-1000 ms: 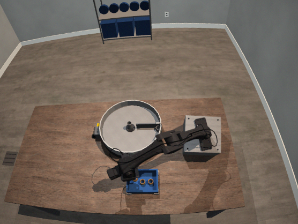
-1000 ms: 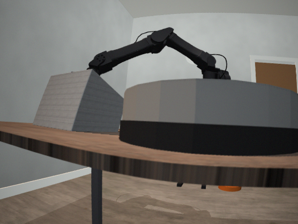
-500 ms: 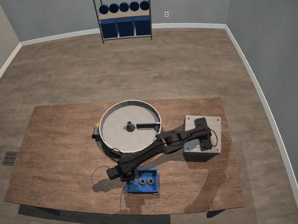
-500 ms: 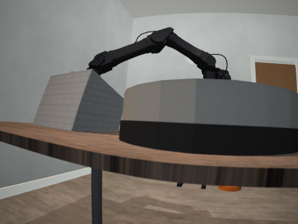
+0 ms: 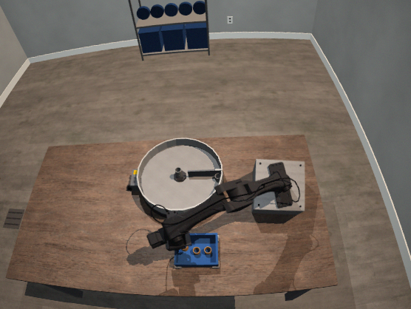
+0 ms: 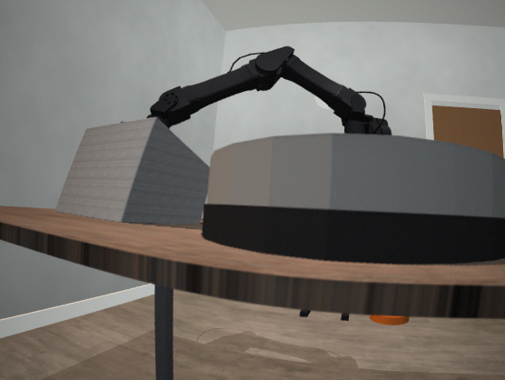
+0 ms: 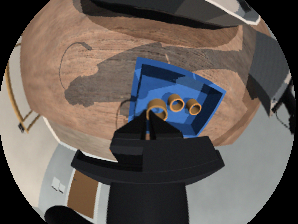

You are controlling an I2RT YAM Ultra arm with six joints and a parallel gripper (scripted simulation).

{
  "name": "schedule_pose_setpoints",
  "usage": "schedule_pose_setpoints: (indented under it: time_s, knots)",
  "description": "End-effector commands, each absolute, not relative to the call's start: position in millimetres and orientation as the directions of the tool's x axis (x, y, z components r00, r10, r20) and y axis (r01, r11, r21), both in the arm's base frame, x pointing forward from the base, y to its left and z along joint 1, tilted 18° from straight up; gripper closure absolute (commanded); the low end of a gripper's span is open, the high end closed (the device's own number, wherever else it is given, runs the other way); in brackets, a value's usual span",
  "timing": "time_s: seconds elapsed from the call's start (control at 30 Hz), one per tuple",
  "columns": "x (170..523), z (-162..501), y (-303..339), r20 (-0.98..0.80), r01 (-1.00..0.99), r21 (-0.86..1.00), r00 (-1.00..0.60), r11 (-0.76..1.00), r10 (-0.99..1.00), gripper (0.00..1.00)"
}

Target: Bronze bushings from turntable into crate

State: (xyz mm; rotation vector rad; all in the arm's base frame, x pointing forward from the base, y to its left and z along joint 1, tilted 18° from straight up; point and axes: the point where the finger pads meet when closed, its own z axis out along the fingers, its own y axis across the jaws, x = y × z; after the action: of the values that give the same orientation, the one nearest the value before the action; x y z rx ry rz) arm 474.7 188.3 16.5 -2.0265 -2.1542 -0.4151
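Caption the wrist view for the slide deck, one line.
Pincer clamped on a bronze bushing above the blue crate, where two bronze bushings already sit.

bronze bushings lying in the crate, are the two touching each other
Apart. The top view shows a strip of the blue crate floor between one bronze bushing and the other bushing.

Walls: I see plain grey walls (image 5: 277, 15) with a white skirting board (image 5: 355, 111) along the floor.
Floor: grey-brown wood planks (image 5: 240, 92), with a dark vent grille (image 5: 14, 218) at the left.
Shelving: a metal shelf rack (image 5: 142, 48) at the far wall holds 5 blue discs above 3 blue bins.
Socket: 1 white outlet (image 5: 230, 19) beside the rack.
Door: a brown door (image 6: 468, 127) in a white frame.
Worktop: brown wood (image 5: 85, 185) on dark legs.
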Motion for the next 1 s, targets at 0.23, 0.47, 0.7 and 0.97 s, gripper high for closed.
schedule_pose_setpoints:
  time_s: [0.23,0.47,0.7,0.97]
  knots:
    - [481.7,25.5,185.8,0.293,0.993,0.116,-0.065,0.032,0.954,1.00]
    - [479.7,20.3,189.1,0.289,0.994,0.102,-0.067,0.038,0.955,1.00]
    - [479.7,20.3,189.1,0.289,0.994,0.102,-0.067,0.039,0.955,1.00]
    - [479.7,20.3,189.1,0.289,0.994,0.102,-0.067,0.039,0.955,1.00]
